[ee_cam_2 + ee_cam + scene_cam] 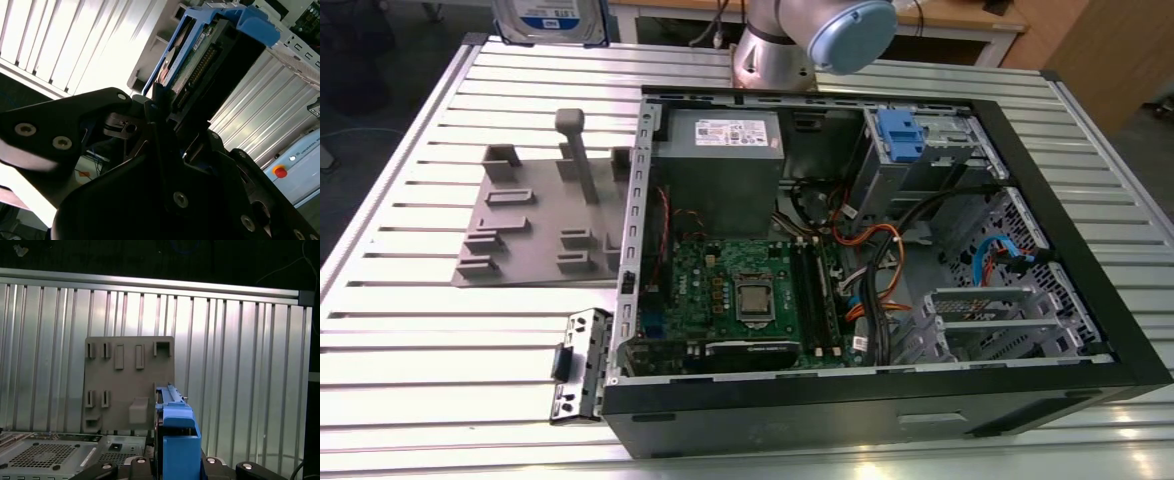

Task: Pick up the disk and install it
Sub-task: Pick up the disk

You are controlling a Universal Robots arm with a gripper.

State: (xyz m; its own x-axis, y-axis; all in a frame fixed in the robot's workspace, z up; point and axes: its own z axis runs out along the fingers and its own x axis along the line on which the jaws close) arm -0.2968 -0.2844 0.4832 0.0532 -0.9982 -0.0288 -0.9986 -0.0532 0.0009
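Observation:
The disk (200, 50) is a grey hard drive in a bright blue carrier frame, and it stands on edge between my black fingers (115, 120). My gripper (170, 115) is shut on it. In the first wrist view the disk's blue end (177, 435) rises from the gripper (175, 462), with the grey holder plate (130, 385) on the table behind it. In the exterior view the disk (550, 20) hangs at the upper left, above the table's far edge, label side showing.
The open computer case (881, 260) lies on the slatted metal table (400, 330), with a drive bay and blue tab (901, 135) at its far right. The grey holder plate (540, 215) lies left of the case. A small metal bracket (580, 365) sits near the front.

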